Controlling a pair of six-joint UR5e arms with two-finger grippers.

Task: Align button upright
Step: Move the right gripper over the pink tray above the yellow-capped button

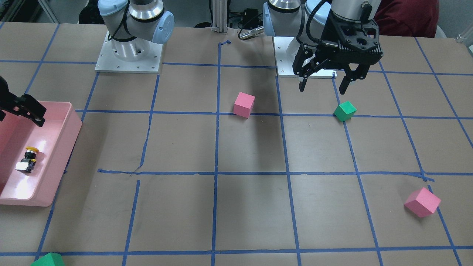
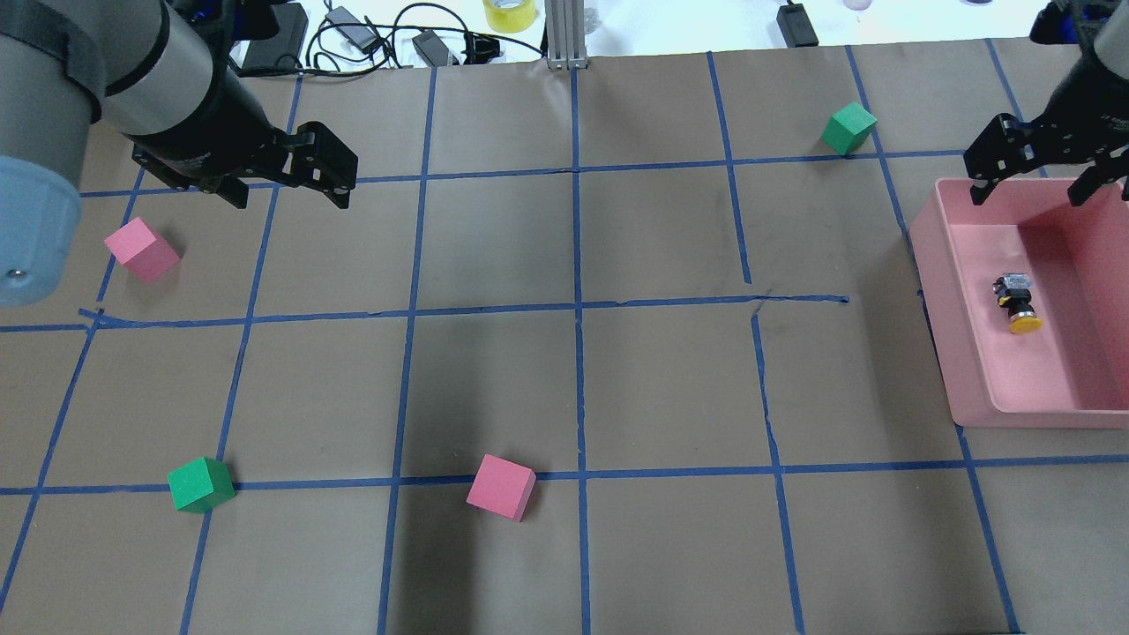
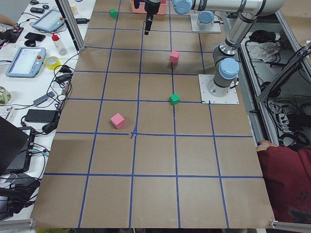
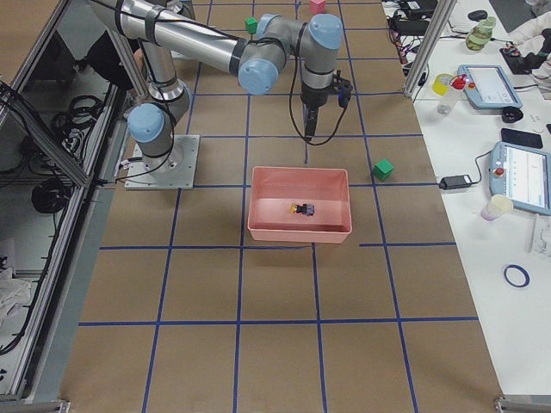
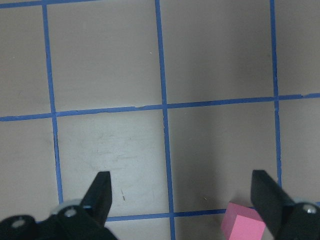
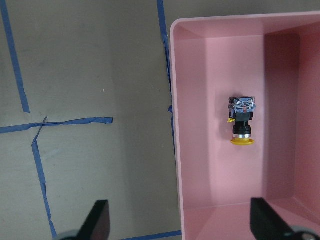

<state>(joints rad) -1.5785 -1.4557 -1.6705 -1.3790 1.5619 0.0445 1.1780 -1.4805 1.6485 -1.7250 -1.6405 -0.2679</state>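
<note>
Sideways, btn [image 6: 241, 121] in pink bin [image 6: 210, 65]

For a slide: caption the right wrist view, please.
Small yellow-capped push-button switch lying on its side inside the pink plastic bin, open right gripper above.

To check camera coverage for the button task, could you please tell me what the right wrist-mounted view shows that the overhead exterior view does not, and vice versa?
Only the right wrist-mounted view gives a close look at the button, down to its grey-white base block. Only the overhead exterior view shows the left gripper, open, plus the far pink cube, the near pink cube, the near green cube and the far green cube. Both show the button lying on its side inside the pink bin, with the right gripper open and not touching it.
</note>
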